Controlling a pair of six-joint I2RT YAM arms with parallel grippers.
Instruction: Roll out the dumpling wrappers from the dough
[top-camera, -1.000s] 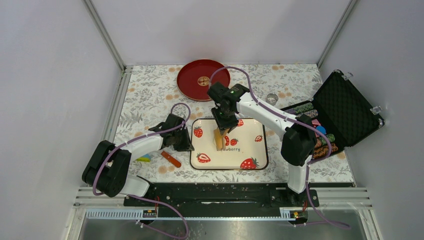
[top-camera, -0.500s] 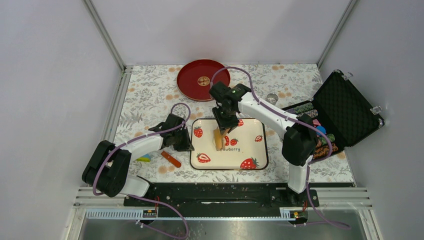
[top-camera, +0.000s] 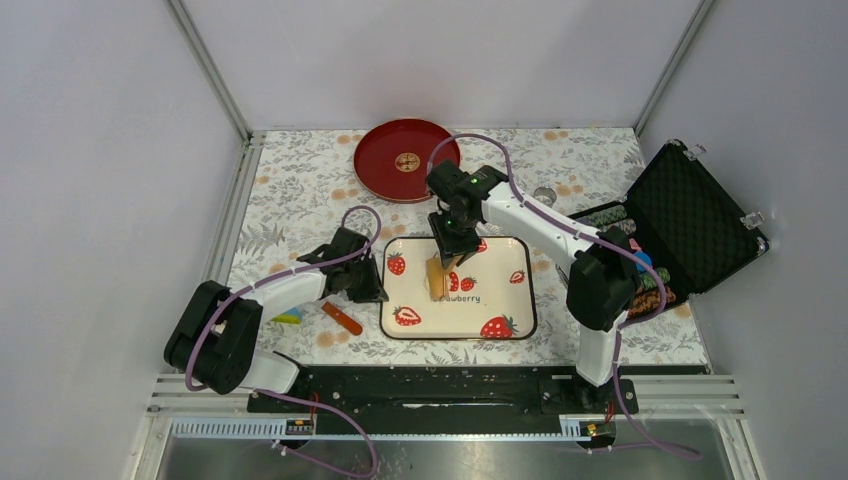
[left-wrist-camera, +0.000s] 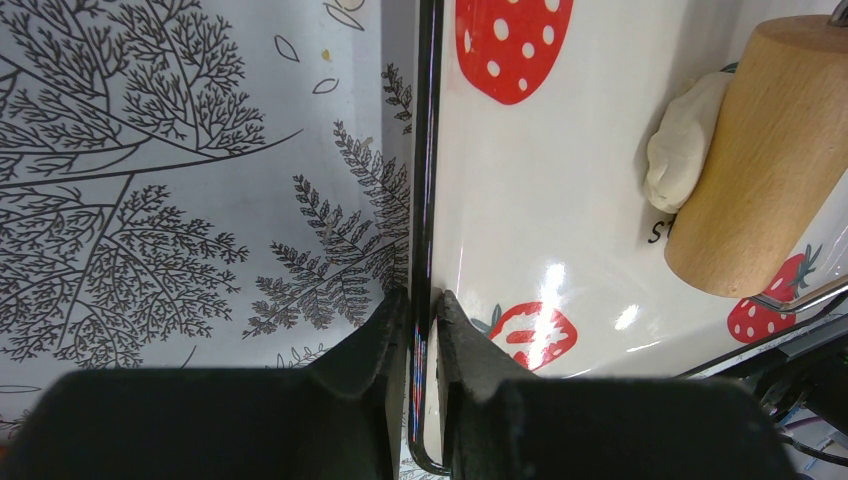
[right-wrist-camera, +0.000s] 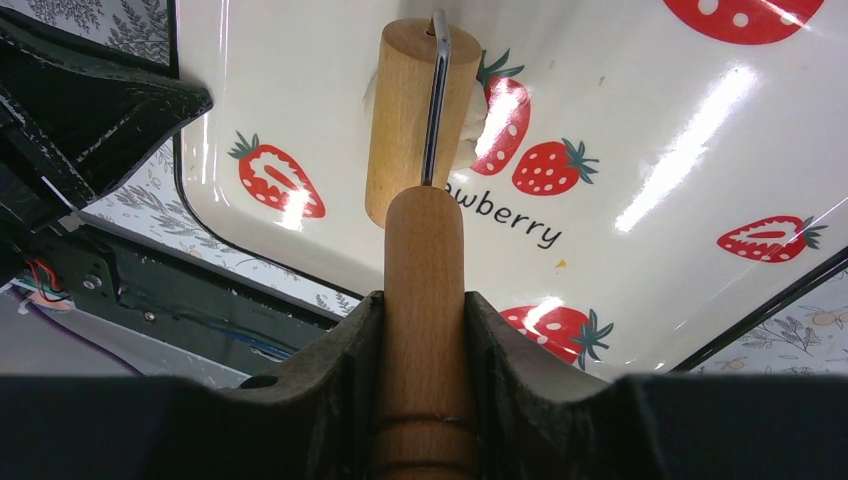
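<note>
Top view: the right claw (top-camera: 446, 252) is clenching the wooden roller (top-camera: 436, 278) by its handle over the strawberry tray (top-camera: 495, 258) on the table (top-camera: 300, 200), while the left claw (top-camera: 374, 285) is pinching the tray's left rim.

Left wrist: the dumpling wrapper (left-wrist-camera: 678, 145) is lying on the tray, touching the roller, well apart from the left claw.

Right wrist: the dumpling wrapper is peeking from beneath the roller, beyond the right claw.
</note>
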